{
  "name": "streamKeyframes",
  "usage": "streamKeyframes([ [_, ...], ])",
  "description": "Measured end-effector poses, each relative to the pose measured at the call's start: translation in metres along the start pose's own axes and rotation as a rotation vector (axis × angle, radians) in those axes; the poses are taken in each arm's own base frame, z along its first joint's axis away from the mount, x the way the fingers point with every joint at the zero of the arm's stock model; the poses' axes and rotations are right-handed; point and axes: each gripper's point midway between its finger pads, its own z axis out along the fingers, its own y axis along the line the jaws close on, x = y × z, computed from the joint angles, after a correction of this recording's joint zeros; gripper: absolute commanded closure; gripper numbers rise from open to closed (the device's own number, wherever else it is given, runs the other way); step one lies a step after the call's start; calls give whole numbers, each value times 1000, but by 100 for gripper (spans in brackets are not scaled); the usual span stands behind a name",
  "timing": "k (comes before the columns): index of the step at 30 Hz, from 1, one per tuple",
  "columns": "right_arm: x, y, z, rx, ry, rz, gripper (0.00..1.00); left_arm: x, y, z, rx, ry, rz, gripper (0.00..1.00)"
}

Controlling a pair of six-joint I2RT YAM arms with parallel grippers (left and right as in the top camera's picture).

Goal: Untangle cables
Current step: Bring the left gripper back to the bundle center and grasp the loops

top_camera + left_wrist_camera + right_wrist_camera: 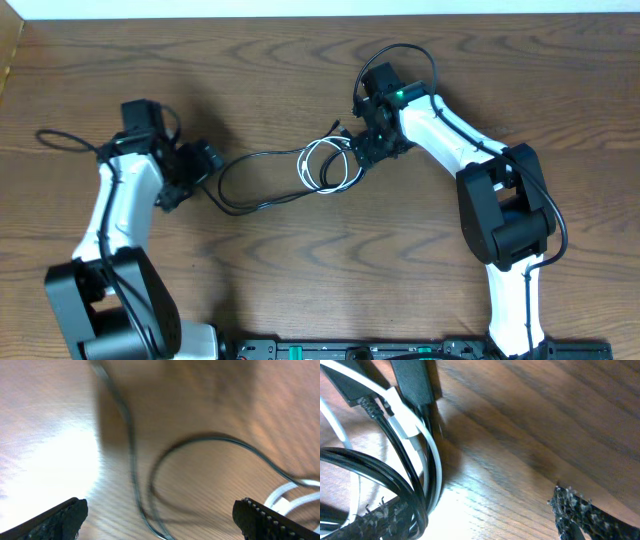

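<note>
A black cable (250, 190) runs in a long loop across the middle of the table, and its right end meets a small white looped cable (322, 165). My left gripper (203, 177) stands wide open at the loop's left end. In its wrist view the black cable (132, 460) crosses the gap between the fingers (60, 520) without touching them. My right gripper (362, 152) hovers open at the white loop's right edge. In the right wrist view, black cables (395, 475), the white cable (434, 465) and a black plug (412, 382) bunch against the left finger (375, 522). Bare wood fills the gap of the right gripper (480, 505).
A thin black cord (62, 140) curls at the far left, beside the left arm. The arm bases (300, 350) line the front edge. Both arms' thicker wires arch above their wrists.
</note>
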Motion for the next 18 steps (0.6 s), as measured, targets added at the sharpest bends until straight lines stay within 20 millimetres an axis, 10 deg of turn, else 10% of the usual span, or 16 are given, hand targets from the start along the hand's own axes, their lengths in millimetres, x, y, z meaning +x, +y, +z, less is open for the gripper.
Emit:
streamKeyframes([
  [12, 9, 38, -2, -226, 27, 2, 95, 68, -83, 22, 42, 92, 328, 17],
  [18, 7, 61, -9, -367, 19, 8, 94, 84, -91, 24, 39, 117, 374, 18],
])
